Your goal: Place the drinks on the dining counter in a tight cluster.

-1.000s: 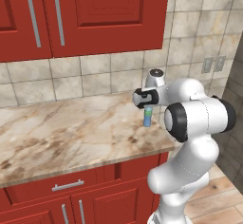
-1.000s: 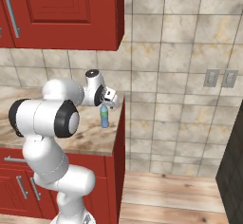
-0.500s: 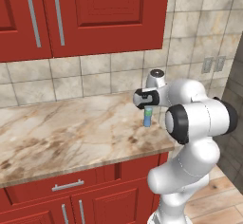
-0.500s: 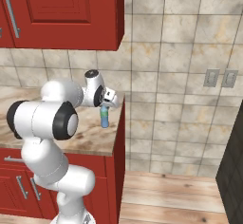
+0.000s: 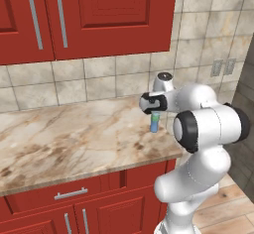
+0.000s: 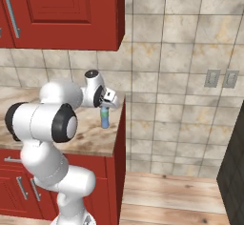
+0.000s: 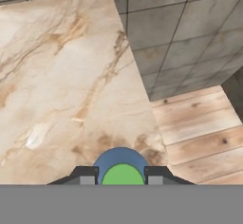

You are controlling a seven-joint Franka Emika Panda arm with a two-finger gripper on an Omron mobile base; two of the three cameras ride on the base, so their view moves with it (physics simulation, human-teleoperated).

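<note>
Blue-clear water bottle (image 5: pixel 155 124) stood near the marbled counter (image 5: pixel 74 139) edge, at 6 o'clock in hand view. Gripper (image 5: pixel 155 110) had dropped slightly; fingers straddled the cap, closure indeterminate. Pickup judged imminent.

We see our white arm (image 6: pixel 52 124) reaching over the marbled desk (image 6: pixel 97 140), its tool (image 6: pixel 105 106) directly above the slim blue water bottle (image 6: pixel 105 118), which stands upright near the desk's right end. Red cabinets (image 6: pixel 62 14) hang above the tiled wall (image 6: pixel 181 52).
</note>
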